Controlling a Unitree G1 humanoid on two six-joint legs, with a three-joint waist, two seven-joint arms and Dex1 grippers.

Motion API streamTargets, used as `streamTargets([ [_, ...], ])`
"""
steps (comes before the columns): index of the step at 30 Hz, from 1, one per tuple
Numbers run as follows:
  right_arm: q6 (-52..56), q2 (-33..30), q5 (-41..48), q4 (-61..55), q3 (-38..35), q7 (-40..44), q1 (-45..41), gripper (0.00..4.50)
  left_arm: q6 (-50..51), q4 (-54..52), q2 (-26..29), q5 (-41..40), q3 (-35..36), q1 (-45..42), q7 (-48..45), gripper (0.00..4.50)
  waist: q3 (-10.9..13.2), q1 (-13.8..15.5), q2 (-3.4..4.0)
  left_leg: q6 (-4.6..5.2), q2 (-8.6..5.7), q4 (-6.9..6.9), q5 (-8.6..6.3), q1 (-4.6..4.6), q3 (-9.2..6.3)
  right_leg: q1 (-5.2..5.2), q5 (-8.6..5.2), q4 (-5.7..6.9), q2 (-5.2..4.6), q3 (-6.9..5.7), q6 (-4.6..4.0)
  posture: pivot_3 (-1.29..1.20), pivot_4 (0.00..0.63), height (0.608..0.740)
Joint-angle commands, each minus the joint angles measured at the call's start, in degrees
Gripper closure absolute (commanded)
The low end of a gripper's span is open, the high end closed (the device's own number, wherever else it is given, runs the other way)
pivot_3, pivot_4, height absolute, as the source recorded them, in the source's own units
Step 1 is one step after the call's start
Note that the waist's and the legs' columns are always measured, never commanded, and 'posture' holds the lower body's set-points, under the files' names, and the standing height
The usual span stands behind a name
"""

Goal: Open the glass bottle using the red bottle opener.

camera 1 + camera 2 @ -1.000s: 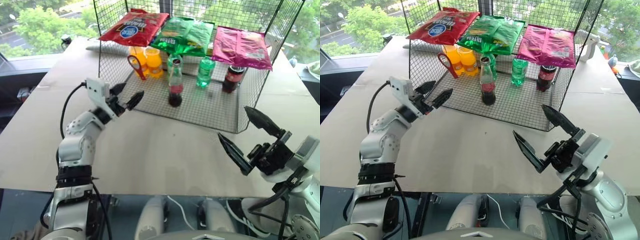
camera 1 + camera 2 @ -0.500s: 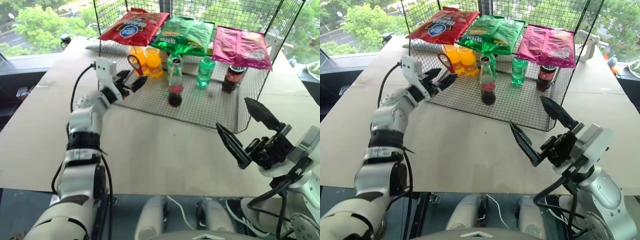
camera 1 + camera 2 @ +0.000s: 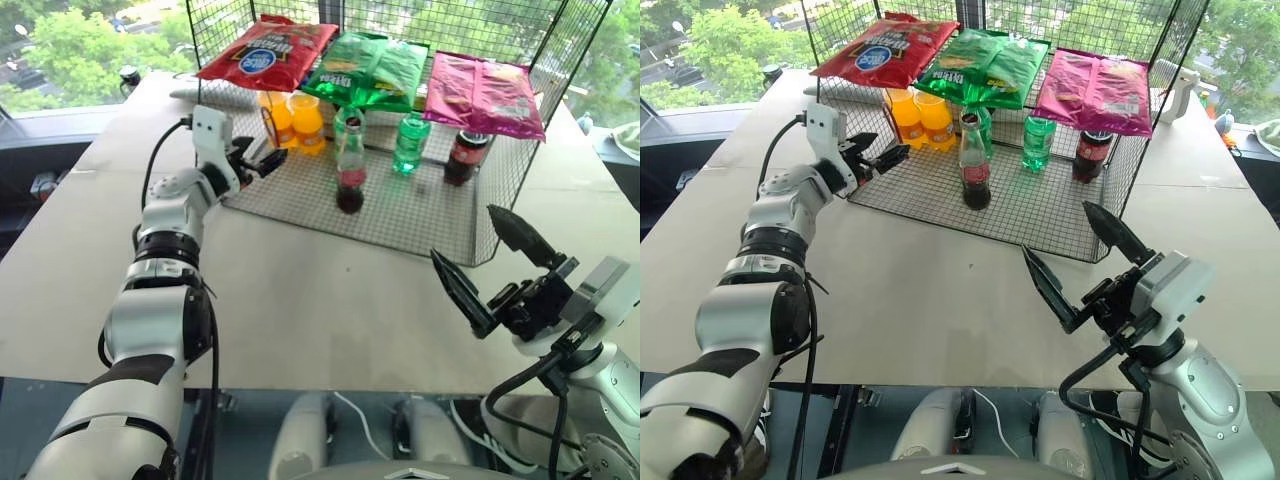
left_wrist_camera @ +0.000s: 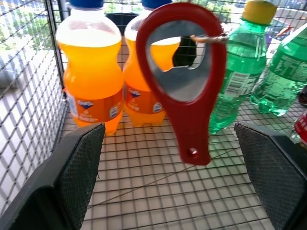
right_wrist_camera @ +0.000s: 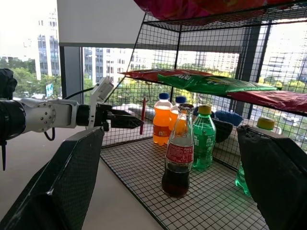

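Glass bottle (image 3: 975,165) and red bottle opener (image 4: 184,76) are both inside the wire rack (image 3: 1040,215) on the table (image 3: 900,300), and from where I stand the job in hand looks like fetching the opener first. Nearest me, the right gripper (image 3: 1075,262) hangs over the table's front part with its fingers spread wide and nothing in them, well apart from the rack. Further in, the left gripper (image 3: 875,152) is at the rack's open left front, likewise released and empty, pointing in at the opener, which hangs on a small hook in front of the two orange soda bottles (image 4: 93,72). The cola bottle stands upright on the mesh floor towards the middle, cap on, green bottles (image 3: 1040,140) behind it. To do this well, I'd say the left fingers should straddle the tapered handle low down, close squarely on its flat faces, then lift it off the hook without nudging the orange bottles just behind.
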Motion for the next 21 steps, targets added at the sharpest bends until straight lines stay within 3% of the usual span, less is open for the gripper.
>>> streamTargets([
  [1,-2.1,0.3,-0.8,-1.8,0.2,0.4,0.6,0.0,-2.6,1.0,1.0,0.5,1.4,-3.3,0.8,0.03,0.0,0.1,-0.05,0.0,0.0,0.02,0.0,-0.01,-0.01,0.0,0.0,0.0,0.0,-0.01,0.0,0.0,0.15,0.74],
  [20,-3.2,0.4,-1.9,-3.0,-0.2,0.4,3.6,0.0,-6.8,6.4,-0.7,4.8,1.7,-7.3,3.9,0.03,0.0,0.0,-0.21,0.01,0.0,0.15,0.0,-0.04,-0.01,0.0,0.0,0.1,0.0,-0.03,0.01,0.0,0.15,0.74],
  [21,-3.3,0.4,-2.0,-3.0,-0.2,0.4,3.7,0.0,-6.7,6.4,-0.8,4.7,1.7,-7.4,3.3,0.42,0.0,0.0,-0.21,0.0,0.0,0.15,0.0,-0.04,-0.01,0.0,0.0,0.11,0.0,-0.03,0.01,0.0,0.15,0.74],
])
